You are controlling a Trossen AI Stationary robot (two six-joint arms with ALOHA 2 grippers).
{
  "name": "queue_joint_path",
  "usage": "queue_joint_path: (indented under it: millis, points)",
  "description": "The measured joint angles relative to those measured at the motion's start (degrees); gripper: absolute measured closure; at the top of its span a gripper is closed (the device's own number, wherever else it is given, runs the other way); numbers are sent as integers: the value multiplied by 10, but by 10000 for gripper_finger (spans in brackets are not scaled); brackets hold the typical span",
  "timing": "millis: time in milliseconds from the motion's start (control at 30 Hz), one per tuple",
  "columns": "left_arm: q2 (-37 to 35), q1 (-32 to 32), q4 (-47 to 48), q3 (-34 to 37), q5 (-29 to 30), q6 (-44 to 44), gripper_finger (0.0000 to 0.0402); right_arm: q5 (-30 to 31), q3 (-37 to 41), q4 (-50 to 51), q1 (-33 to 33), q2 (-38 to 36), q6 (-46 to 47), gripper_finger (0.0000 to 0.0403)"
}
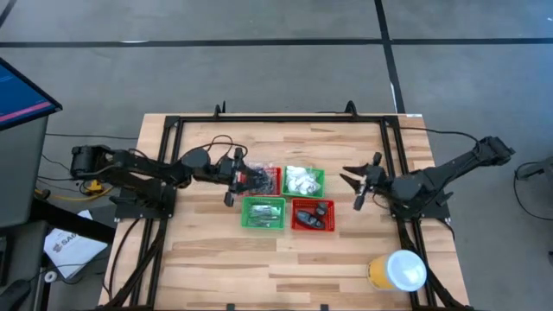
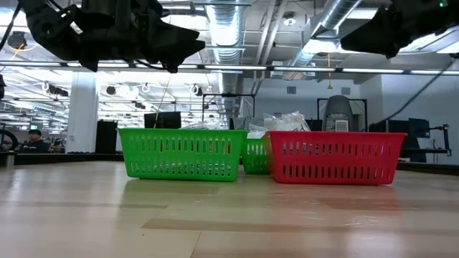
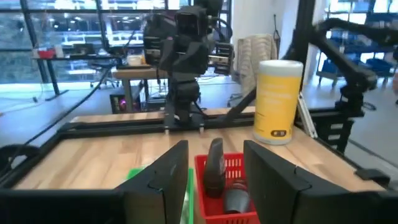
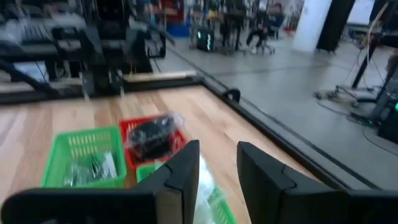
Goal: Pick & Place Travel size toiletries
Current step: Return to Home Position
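Four mesh baskets stand in a square mid-table. The far left red basket [image 1: 266, 179] holds wrapped black coiled pieces [image 4: 151, 137]. White packets [image 1: 301, 179] fill the far right green one. Silver tubes [image 1: 263, 212] lie in the near left green one, and dark mini bottles [image 1: 313, 214] in the near right red one [image 3: 233, 163]. My left gripper [image 1: 251, 180] hovers level and open at the far left red basket's left rim; one dark bottle [image 3: 214, 167] shows in its gap, apart from both fingers. My right gripper [image 1: 348, 179] hovers mostly shut, right of the white packets.
A large yellow tub with a white lid [image 1: 397, 269] stands at the table's near right corner. A black frame [image 1: 276, 117] runs along the table's far and side edges. Bare wood lies in front of the baskets toward the near edge.
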State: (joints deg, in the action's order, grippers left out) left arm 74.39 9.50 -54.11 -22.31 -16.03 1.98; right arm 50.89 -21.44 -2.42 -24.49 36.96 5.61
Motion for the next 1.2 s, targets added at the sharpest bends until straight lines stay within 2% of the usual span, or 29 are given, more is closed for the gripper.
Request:
queue_joint_path:
  millis: [167,467,633,900,1067,1200]
  points:
    - [-49,34,1,36,-3,-28,257,-29,63,-34,27,-102,-32,306]
    - [-271,64,23,178,-4,-78,257,-63,120,-36,29,-292,-76,306]
    - [-378,75,88,219,-4,-97,257,-74,122,30,29,-356,-58,306]
    - [-465,75,284,219,-3,-104,257,-73,123,127,33,-361,5,306]
    - [-469,75,301,219,-2,-104,257,-73,143,124,33,-361,35,306]
    - [-468,75,301,219,0,-100,257,-77,188,48,40,-354,13,306]
